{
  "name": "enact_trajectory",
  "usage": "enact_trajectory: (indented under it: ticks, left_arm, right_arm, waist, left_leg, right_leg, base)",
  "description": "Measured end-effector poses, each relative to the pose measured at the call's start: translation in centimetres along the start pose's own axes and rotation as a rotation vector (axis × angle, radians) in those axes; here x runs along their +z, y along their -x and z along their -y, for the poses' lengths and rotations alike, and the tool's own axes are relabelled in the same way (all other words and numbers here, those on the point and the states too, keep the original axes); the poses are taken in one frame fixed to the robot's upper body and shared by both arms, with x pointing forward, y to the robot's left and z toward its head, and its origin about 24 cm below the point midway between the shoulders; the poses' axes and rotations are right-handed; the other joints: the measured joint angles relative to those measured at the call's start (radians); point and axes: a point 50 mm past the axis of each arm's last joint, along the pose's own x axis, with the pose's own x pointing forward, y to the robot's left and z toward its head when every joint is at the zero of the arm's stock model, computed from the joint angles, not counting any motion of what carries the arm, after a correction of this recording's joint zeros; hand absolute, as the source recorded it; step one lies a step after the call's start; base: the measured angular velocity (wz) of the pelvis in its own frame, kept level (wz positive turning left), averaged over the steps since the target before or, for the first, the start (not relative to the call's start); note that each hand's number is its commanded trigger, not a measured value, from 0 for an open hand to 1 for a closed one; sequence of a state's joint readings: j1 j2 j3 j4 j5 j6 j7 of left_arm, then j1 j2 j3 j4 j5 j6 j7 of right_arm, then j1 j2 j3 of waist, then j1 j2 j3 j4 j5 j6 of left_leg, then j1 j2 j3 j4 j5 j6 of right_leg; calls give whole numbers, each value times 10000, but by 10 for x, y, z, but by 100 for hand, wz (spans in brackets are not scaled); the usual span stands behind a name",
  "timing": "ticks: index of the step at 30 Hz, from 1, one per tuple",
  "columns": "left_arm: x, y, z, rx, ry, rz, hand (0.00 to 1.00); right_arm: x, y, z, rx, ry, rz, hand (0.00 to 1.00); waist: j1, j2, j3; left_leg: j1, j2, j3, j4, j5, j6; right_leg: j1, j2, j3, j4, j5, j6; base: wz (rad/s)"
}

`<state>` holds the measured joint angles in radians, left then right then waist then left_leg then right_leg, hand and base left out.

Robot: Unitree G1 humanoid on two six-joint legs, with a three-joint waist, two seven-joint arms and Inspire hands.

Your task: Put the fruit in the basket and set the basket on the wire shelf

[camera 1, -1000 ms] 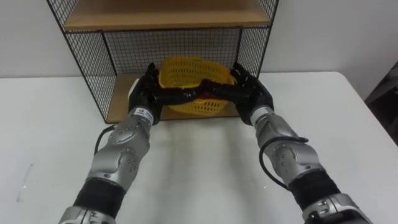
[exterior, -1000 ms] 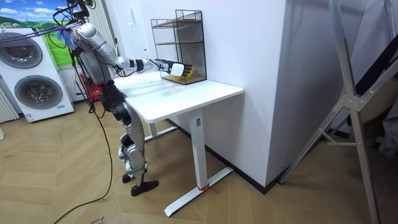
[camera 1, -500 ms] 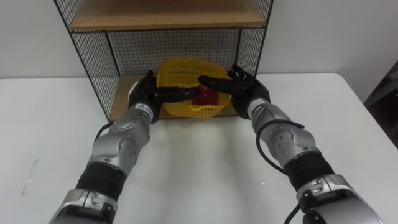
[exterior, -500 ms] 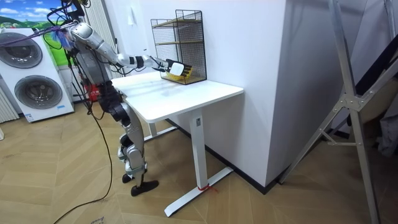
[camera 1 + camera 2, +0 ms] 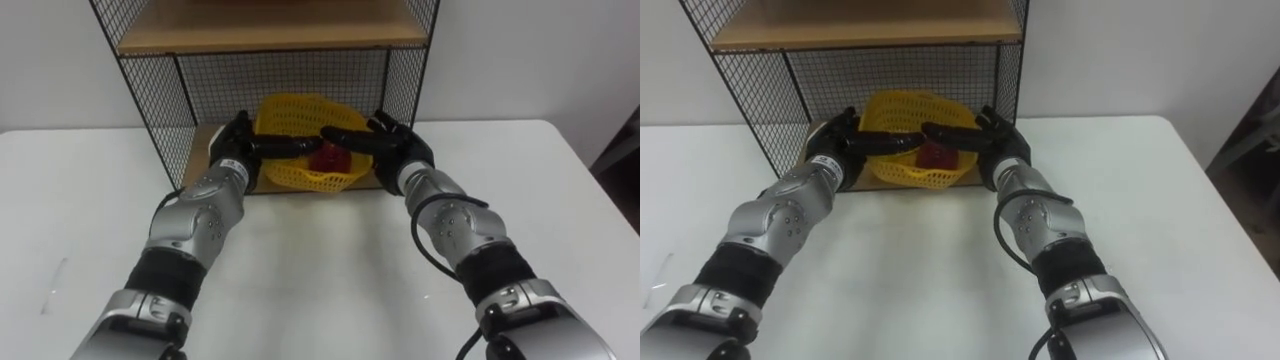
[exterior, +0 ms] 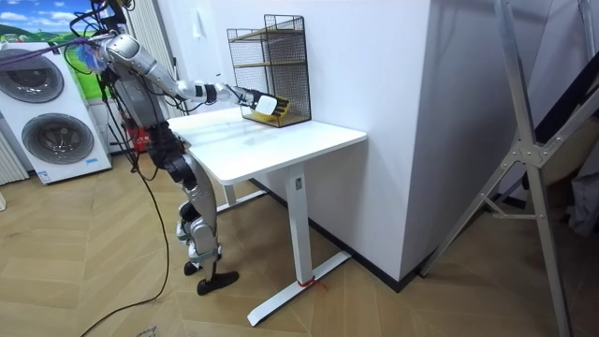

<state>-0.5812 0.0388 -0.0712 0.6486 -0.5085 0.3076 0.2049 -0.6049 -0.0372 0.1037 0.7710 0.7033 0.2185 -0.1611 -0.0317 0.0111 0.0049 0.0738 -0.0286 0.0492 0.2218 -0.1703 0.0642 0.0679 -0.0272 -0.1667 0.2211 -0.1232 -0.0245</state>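
Left eye view is showing you the yellow basket [image 5: 300, 108] sitting in the lowest bay of the wire shelf [image 5: 150, 100], with a red fruit [image 5: 330, 157] lying inside it near the front rim. The basket is looking tipped a little toward you, but it is resting on the wooden board, not being carried by the hands.

Your left hand [image 5: 236, 143] and right hand [image 5: 392, 148] are bracketing it from either side. The fingers [image 5: 285, 146] are stretching fairly straight along the rim, not pressing inward or curling round it (both hands are open, not holding the basket).

The shelf is standing at the back of the white desk [image 5: 320, 260]. In the room view you are standing at the desk's edge, with both arms reaching forward.
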Motion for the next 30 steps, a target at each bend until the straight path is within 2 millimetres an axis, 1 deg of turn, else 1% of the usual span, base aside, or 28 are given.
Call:
enact_trajectory:
  ticks: [5, 8, 10, 15, 18, 22, 30]
  left_arm:
    - [2, 0, -3, -41, 225, 61, 0]
    - [6, 0, -10, 142, 602, 163, 0]
    - [8, 0, -14, 249, 909, 222, 0]
    - [11, 0, -21, 382, 955, 313, 0]
    - [12, 0, -23, 255, 979, 357, 0]
    - [14, 0, -26, 172, 1192, 434, 0]
    - [18, 1, -32, 102, 1112, 532, 0]
  right_arm:
    - [1, 0, 1, -8, -66, 20, 0]
    - [1, 0, 1, 115, -96, 18, 0]
    - [1, 0, 0, 254, -137, 36, 0]
    - [2, 0, 0, 518, -179, 48, 0]
    - [3, 0, 0, 629, -191, 36, 0]
    - [3, 0, 1, 689, -271, -39, 0]
    - [4, 0, 2, 682, -49, -78, 0]
  waist:
    - [11, 28, 12]
    - [-33, 48, 18]
    - [-62, 73, 10]
    - [-161, 99, -7]
    - [-165, 108, -11]
    - [-166, 149, -37]
    - [-161, 156, -42]
  left_leg:
    - [10, -3, 15, -9, 9, 15]
    - [12, -1, 1, -7, 9, 14]
    - [-11, -4, 4, 0, 9, 15]
    - [-100, -10, -20, 29, 13, 21]
    - [-90, -11, -21, 10, 34, 24]
    - [-87, -13, -27, 7, 35, 24]
    - [-85, -14, -17, 5, 36, 22]
  right_leg:
    - [7, -44, -6, 10, 4, 11]
    - [5, -45, -9, 8, 3, 11]
    - [-27, -55, -57, 6, 2, 14]
    - [-99, -64, -91, 17, 2, 15]
    - [-141, -62, -70, 36, 4, 12]
    - [-146, -63, -78, 37, 4, 12]
    - [-154, -34, 1, 42, 4, 12]
  base:
    - [0]
    - [0]
    - [0]
    - [0]
    - [0]
    - [0]
    - [0]
